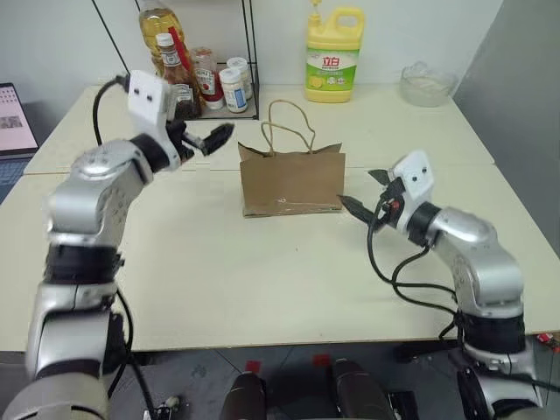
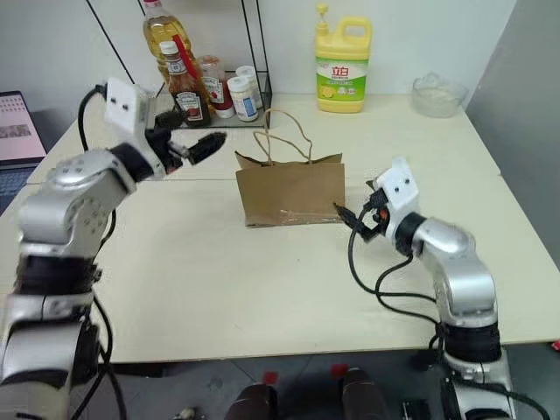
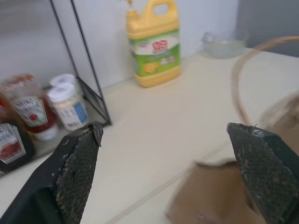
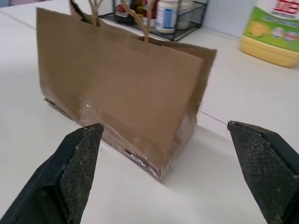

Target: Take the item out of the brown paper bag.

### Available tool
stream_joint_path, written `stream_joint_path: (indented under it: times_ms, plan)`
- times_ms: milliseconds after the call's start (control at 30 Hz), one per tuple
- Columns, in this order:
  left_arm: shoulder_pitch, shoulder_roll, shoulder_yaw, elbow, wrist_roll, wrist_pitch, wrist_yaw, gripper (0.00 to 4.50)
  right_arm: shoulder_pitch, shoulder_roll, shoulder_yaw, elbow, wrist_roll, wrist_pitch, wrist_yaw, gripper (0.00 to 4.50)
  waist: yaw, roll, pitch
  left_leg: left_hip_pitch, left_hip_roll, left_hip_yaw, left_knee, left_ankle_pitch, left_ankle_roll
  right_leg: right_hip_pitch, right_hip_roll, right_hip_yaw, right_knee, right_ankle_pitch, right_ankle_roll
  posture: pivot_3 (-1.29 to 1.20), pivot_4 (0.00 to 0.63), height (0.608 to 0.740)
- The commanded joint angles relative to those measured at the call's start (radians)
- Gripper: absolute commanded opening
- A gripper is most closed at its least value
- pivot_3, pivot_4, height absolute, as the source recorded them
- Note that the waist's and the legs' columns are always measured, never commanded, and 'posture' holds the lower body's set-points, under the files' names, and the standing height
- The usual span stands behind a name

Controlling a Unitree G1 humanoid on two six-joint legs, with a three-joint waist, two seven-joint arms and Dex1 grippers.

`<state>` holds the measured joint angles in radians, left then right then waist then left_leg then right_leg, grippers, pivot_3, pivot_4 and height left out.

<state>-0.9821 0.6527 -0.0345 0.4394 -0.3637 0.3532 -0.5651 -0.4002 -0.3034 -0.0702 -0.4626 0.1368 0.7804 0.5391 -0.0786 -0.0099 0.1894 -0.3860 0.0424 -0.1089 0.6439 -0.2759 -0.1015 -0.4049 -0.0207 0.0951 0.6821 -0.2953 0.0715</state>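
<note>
Upright on the pale surface: plain brown kraft paper bag, contents hidden. Left claw wide, raised beside the handles; right claw wide, empty, just beside the bag's end.

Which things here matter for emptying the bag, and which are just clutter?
For the job:
brown paper bag, standing upright
left tool, open
right tool, open

Lying about:
yellow detergent jug
wire rack holding sauce bottles
glass bowl

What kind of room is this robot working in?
Probably a lab or office mocked up as a kitchen: a plain table with a condiment rack, a yellow detergent jug, and a laptop alongside.
</note>
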Motion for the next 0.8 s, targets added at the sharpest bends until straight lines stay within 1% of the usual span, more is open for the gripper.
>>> stream_joint_path:
  times_ms: [33, 133, 200, 267, 367, 467, 567, 700, 800]
  plan:
    - [-0.171, -0.056, -0.061, 0.301, 0.168, -0.204, -0.016, 4.50, 0.038, 0.022, -0.029, -0.133, 0.001, 0.020, -0.098, 4.47, 0.000, 0.000, 0.000, 0.000, 0.000, 0.000, 0.000, 0.000, 0.000, 0.000, 0.000, 0.000, -0.001, 0.000, 0.000, 0.00, 0.150, 0.740]
    - [-0.267, -0.095, -0.111, 0.495, 0.273, -0.309, -0.030, 4.50, 0.068, 0.026, -0.025, -0.160, -0.002, 0.028, -0.144, 4.47, -0.009, 0.000, 0.000, -0.001, -0.001, 0.000, 0.000, 0.000, 0.000, -0.001, 0.000, 0.001, -0.001, 0.000, 0.000, 0.00, 0.150, 0.740]
    - [-0.310, -0.117, -0.141, 0.579, 0.330, -0.348, -0.059, 4.50, 0.085, 0.027, -0.035, -0.167, 0.001, 0.026, -0.171, 4.47, -0.011, 0.000, 0.000, 0.000, -0.001, 0.000, -0.001, 0.000, 0.001, -0.001, 0.000, 0.001, -0.001, 0.000, 0.000, 0.00, 0.150, 0.740]
    - [-0.335, -0.128, -0.150, 0.619, 0.355, -0.349, -0.115, 4.50, 0.096, 0.025, -0.045, -0.169, 0.006, 0.024, -0.191, 4.47, -0.011, 0.000, 0.000, 0.000, -0.001, 0.000, -0.001, 0.000, 0.001, -0.001, 0.000, 0.001, -0.001, 0.000, 0.000, 0.00, 0.150, 0.740]
    - [-0.342, -0.123, -0.160, 0.606, 0.374, -0.331, -0.243, 4.50, 0.113, 0.017, -0.057, -0.170, 0.013, 0.020, -0.207, 4.47, -0.011, 0.000, 0.000, 0.000, -0.001, 0.000, -0.001, 0.000, 0.001, -0.001, 0.000, 0.001, -0.001, 0.000, 0.000, 0.00, 0.150, 0.740]
    - [-0.308, -0.106, -0.169, 0.501, 0.369, -0.270, -0.397, 4.50, 0.112, 0.014, -0.066, -0.157, 0.024, 0.014, -0.215, 4.47, -0.010, 0.000, 0.000, -0.001, -0.001, 0.000, -0.001, 0.000, 0.001, -0.001, 0.000, 0.001, -0.001, 0.000, 0.000, 0.00, 0.150, 0.740]
    - [-0.222, -0.066, -0.181, 0.272, 0.343, -0.137, -0.540, 4.50, 0.089, 0.004, -0.080, -0.123, 0.038, 0.005, -0.210, 4.47, -0.010, 0.000, 0.000, -0.001, -0.001, 0.000, -0.001, 0.000, 0.001, -0.001, 0.000, 0.001, 0.000, 0.000, 0.000, 0.00, 0.150, 0.740]
    - [-0.078, -0.008, -0.189, -0.020, 0.325, 0.019, -0.622, 4.50, 0.063, -0.017, -0.091, -0.072, 0.053, -0.015, -0.203, 4.47, -0.015, 0.000, 0.000, 0.000, 0.000, -0.001, -0.001, 0.000, 0.001, -0.001, 0.000, 0.001, 0.000, 0.000, 0.000, 0.00, 0.150, 0.740]
    - [0.077, 0.036, -0.185, -0.250, 0.301, 0.156, -0.626, 4.50, 0.041, -0.030, -0.098, -0.019, 0.063, -0.042, -0.199, 4.47, -0.014, 0.000, 0.000, 0.000, 0.000, -0.001, -0.001, 0.000, 0.001, 0.000, 0.000, 0.001, 0.001, 0.000, 0.000, 0.00, 0.150, 0.740]
